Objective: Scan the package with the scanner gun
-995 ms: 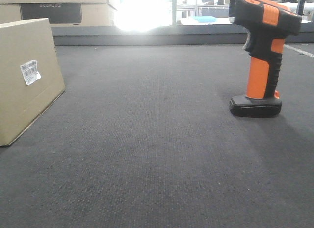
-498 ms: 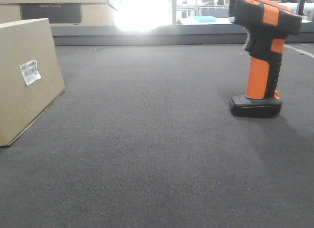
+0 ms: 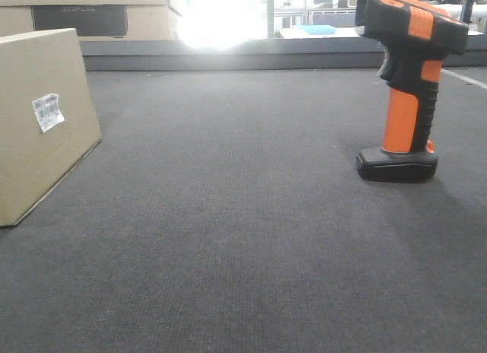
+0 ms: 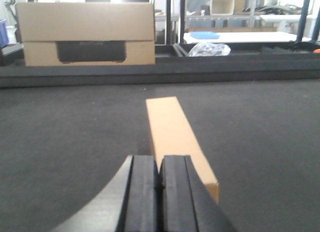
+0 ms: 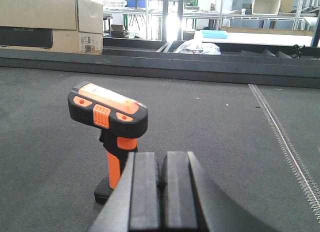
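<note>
The package (image 3: 42, 121), a plain tan cardboard box with a small white barcode label (image 3: 47, 112), stands at the left of the front view. In the left wrist view its narrow top (image 4: 172, 132) runs away just ahead of my left gripper (image 4: 160, 164), which is shut and empty. The scanner gun (image 3: 403, 79), black with an orange handle, stands upright on its black base at the right. Seen from the right wrist, the scanner gun (image 5: 111, 127) stands just left of and beyond my right gripper (image 5: 162, 159), shut with nothing in it.
Dark grey carpet (image 3: 243, 231) covers the work surface. A raised dark ledge (image 3: 228, 56) runs along the back. Cardboard boxes with a dark printed panel (image 4: 87, 37) stand behind it at the left. A stitched seam (image 5: 285, 142) crosses the carpet on the right.
</note>
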`<state>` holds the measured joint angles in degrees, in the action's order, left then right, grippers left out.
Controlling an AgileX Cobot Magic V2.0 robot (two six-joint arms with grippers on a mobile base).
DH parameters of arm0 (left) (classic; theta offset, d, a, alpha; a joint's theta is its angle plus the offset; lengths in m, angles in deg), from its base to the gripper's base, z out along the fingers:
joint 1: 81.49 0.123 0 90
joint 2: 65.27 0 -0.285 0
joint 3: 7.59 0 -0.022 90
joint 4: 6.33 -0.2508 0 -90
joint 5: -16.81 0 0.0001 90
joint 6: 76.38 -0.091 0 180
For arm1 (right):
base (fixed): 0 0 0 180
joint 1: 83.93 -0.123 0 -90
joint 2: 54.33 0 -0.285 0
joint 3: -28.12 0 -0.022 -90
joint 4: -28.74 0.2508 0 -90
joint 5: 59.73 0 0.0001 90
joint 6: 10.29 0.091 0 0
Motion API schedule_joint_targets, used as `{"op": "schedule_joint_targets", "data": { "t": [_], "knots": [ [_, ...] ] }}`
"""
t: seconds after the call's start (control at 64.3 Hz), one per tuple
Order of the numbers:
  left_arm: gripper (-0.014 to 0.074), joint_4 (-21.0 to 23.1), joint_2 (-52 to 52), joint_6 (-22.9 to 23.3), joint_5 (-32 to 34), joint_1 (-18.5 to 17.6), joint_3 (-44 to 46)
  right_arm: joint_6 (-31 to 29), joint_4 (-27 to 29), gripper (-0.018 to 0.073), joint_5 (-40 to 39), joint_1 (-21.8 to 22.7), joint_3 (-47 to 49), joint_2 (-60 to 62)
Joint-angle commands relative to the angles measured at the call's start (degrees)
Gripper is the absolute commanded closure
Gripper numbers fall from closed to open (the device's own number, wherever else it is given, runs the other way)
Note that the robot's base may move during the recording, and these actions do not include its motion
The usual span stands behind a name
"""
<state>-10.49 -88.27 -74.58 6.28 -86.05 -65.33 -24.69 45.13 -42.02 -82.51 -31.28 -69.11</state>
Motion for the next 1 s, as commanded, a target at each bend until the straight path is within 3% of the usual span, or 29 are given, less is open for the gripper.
{"op": "schedule_joint_targets", "data": {
  "t": [0.0, 0.218, 0.404, 0.451, 0.482, 0.98],
  "knots": [
    [0.0707, -0.3, 3.9, 0.1, -2.6, 1.7, -1.1, 0.0, 0.1, 0.0722, -1.0, 0.2, 0.0, 0.2],
    [0.0707, 0.8, 14.2, 0.1, -0.4, 5.5, -10.9, 0.0, 0.1, 0.0722, -1.0, 0.2, 0.0, 0.2],
    [0.0707, 1.0, 15.2, 0.1, 8.0, 6.2, -19.5, 0.0, 0.1, 0.0722, -1.0, 0.2, 0.0, 0.2],
    [0.0707, 1.0, 15.2, 0.1, 10.9, 6.2, -19.5, 0.0, 0.1, 0.0722, -1.0, 0.2, 0.0, 0.2],
    [0.0707, 1.0, 15.2, 0.1, 8.8, 6.2, -19.5, 0.0, 0.1, 0.0722, -1.0, 0.2, 0.0, 0.2],
    [0.0707, 1.0, 15.2, 0.1, 10.1, 6.2, -19.5, 0.0, 0.1, 0.0722, -1.0, 0.2, 0.0, 0.2]
  ]
}}
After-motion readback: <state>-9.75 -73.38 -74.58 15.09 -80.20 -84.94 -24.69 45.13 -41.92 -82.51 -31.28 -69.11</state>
